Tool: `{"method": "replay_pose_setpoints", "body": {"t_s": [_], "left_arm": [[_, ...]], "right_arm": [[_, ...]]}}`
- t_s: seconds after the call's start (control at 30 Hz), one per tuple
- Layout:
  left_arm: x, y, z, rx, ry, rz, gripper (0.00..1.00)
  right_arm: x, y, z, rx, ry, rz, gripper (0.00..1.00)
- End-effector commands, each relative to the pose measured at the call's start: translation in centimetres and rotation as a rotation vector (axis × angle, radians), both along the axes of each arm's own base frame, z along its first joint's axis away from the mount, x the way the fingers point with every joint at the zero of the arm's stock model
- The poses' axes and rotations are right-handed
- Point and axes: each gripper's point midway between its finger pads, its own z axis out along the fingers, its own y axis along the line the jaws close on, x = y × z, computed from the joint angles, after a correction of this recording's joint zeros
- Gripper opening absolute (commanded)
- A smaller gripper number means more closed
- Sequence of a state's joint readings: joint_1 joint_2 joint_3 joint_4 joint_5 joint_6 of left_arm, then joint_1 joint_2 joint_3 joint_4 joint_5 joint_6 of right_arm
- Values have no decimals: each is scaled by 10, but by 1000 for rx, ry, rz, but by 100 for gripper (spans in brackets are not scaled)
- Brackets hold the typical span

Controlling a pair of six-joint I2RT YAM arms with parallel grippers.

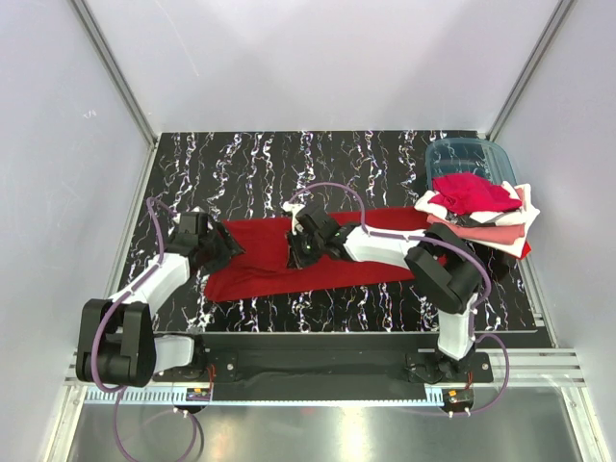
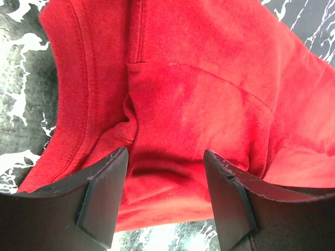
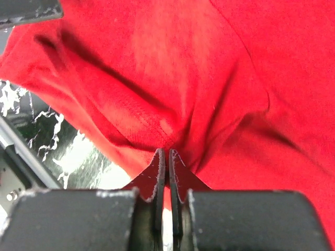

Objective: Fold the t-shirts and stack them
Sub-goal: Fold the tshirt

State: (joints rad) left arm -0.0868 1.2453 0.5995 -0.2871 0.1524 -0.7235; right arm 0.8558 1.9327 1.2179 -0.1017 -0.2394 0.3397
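I log: plain deep red cloth t-shirt (image 1: 260, 274) under the black left gripper (image 2: 165, 154); tabletop (image 1: 241, 168) black, white-veined marble pattern; teal translucent plastic bin (image 1: 467, 156) beyond the right gripper (image 3: 165, 152).

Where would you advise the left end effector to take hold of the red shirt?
Its left edge, from above: the red shirt lies flat on the table, so only an edge offers a pinch. The left end effector hangs open over it.
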Motion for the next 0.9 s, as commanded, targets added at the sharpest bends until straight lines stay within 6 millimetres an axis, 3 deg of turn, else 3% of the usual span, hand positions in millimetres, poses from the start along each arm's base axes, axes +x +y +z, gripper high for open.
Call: {"method": "replay_pose_setpoints", "body": {"t_s": [0.0, 0.07, 0.3, 0.33, 0.37, 0.5, 0.77, 0.87], "left_arm": [[9, 2, 13, 31, -73, -12, 64], [8, 2, 15, 47, -76, -14, 64], [8, 0, 21, 83, -101, -30, 64], [8, -3, 22, 81, -101, -41, 64], [8, -3, 22, 86, -100, -43, 64], [7, -2, 23, 108, -100, -39, 64], [6, -3, 30, 118, -127, -45, 64], [6, -10, 36, 113, -156, -74, 64]], "right_arm": [[-5, -1, 31, 64, -21, -30, 0], [-6, -4, 37, 73, -32, -33, 1], [-15, -19, 18, 6, 26, -64, 4], [-16, -20, 16, 1, 34, -65, 7], [-19, -22, 12, -3, 48, -66, 17], [-28, -26, 8, -6, 73, -58, 24], [-30, -34, 26, 44, 20, -72, 26], [-24, -32, 40, 97, -40, -94, 44]]}}
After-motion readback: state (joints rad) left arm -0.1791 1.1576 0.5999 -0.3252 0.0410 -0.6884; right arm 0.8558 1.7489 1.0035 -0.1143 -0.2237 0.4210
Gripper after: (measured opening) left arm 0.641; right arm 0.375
